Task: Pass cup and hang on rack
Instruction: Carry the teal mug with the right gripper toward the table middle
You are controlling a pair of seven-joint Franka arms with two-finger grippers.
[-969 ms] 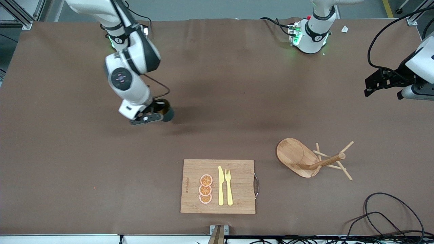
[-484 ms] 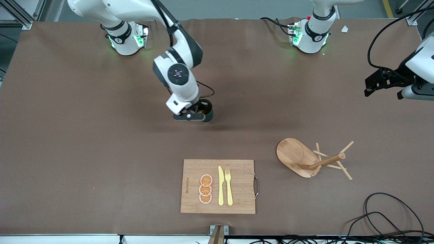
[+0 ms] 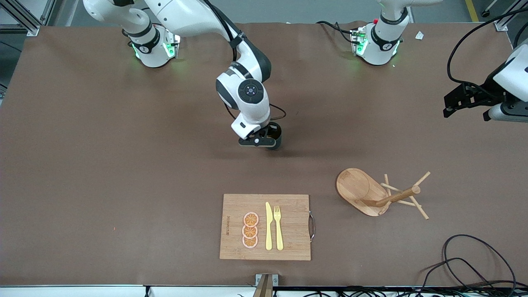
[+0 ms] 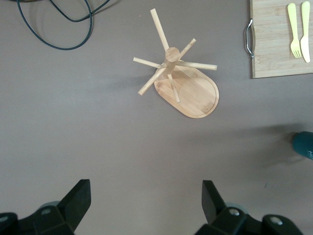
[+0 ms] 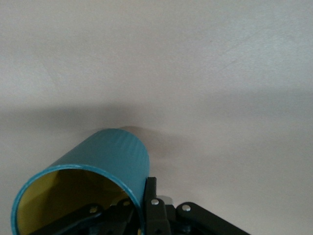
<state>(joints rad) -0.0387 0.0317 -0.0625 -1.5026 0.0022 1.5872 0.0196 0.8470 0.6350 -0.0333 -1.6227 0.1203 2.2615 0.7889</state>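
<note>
carrying is the step in hand: the right gripper (image 3: pixel 264 142) hangs over the bare middle of the table (image 3: pixel 103 165), its jaws clamped on the rim of the cup (image 3: pixel 275 138), one finger inside against the yellowish wall and one outside on the teal. in the right wrist view the cup (image 5: pixel 90 183) sits tipped under the hand with its mouth toward the camera; its handle is not visible in any view, so i cannot tell which way the loop faces.

the left gripper (image 3: pixel 464 101) waits over the left arm's end of the table, fingers (image 4: pixel 76 198) spread wide with nothing between them. the rack (image 3: pixel 373 194) stands on the table below and ahead of that waiting hand, and well apart from the cup-bearing hand, off toward the left arm's end. from the left wrist view the rack (image 4: pixel 178 81) shows its post and angled pegs clearly, with a sliver of the teal cup (image 4: pixel 304 145) at the frame edge.

i judge the pass is not yet made. the next move likely calls for the right hand to bring the cup within the left arm's reach and present it so the open fingers can take the wall or rim without meeting the right fingers. the loop should end up free for a peg.

the cutting board (image 3: pixel 266 227) with the knife (image 3: pixel 268 226) and the fork (image 3: pixel 278 227) lies below the carrying hand's path and plays no part.
</note>
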